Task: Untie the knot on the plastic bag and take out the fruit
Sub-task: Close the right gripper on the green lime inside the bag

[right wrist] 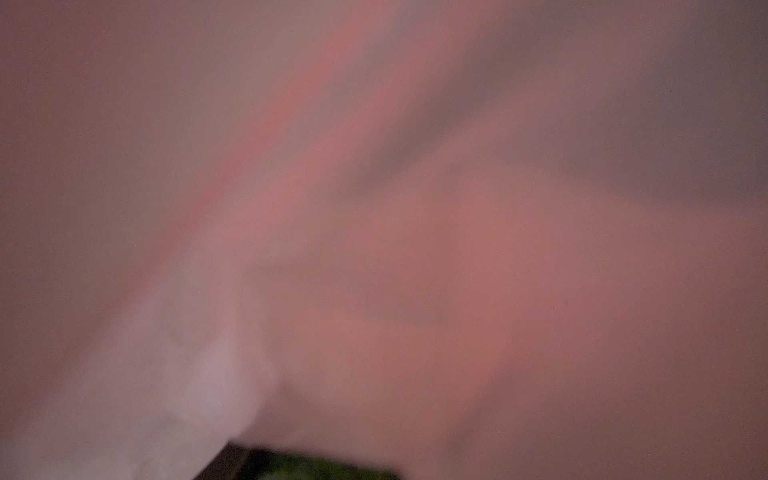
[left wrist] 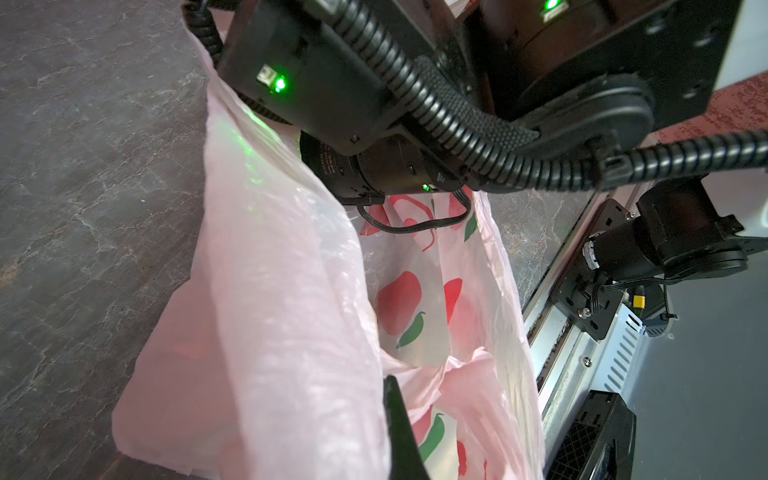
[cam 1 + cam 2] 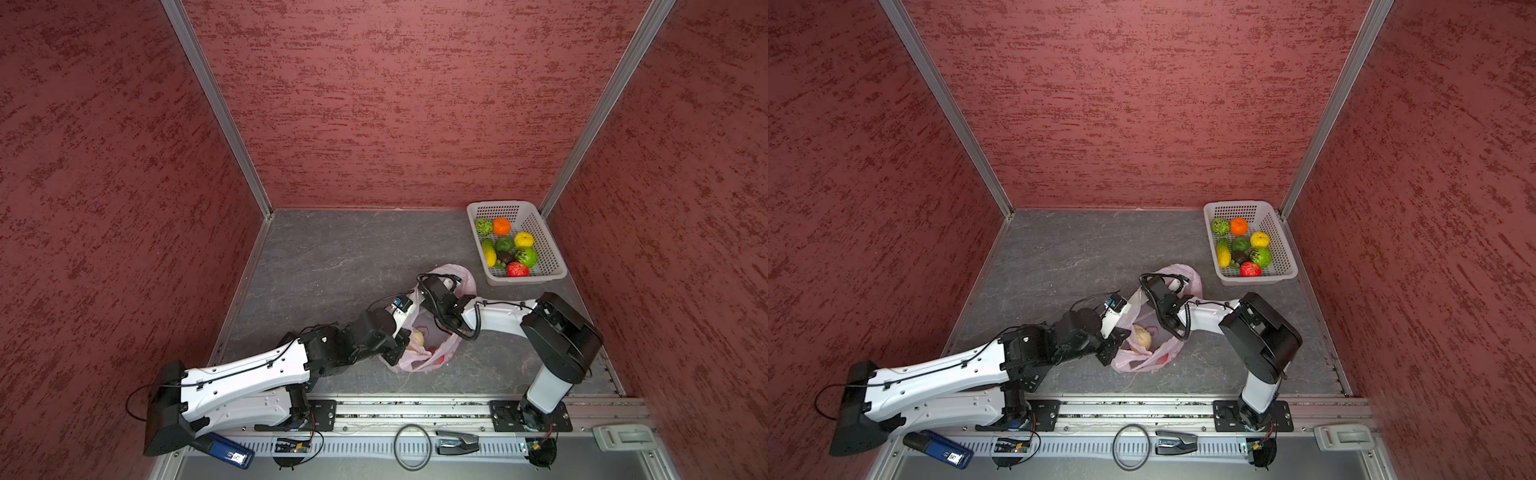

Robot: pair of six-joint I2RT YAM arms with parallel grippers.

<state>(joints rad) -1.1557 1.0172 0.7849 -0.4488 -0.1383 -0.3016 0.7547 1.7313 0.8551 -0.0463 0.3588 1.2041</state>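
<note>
Both top views: bag [image 3: 422,362] [image 3: 1136,362] open on table [image 3: 332,257], beige fruit [image 3: 417,338] [image 3: 1142,337] inside; left gripper [image 3: 395,353] [image 3: 1106,353] pinched shut on its near rim; right gripper [image 3: 432,286] sunk into the mouth, fingers hidden, spread impossible to tell; more fruit in basket [image 3: 528,279], far right. Left wrist: finger [image 2: 399,424] against pink film. Right wrist: blurred pink and whitish film, dark green patch at the bottom edge.

One basket [image 3: 1282,245], eight fruits [image 3: 1261,257]; one plastic bag [image 3: 1187,276], one beige fruit [image 3: 1141,337].
</note>
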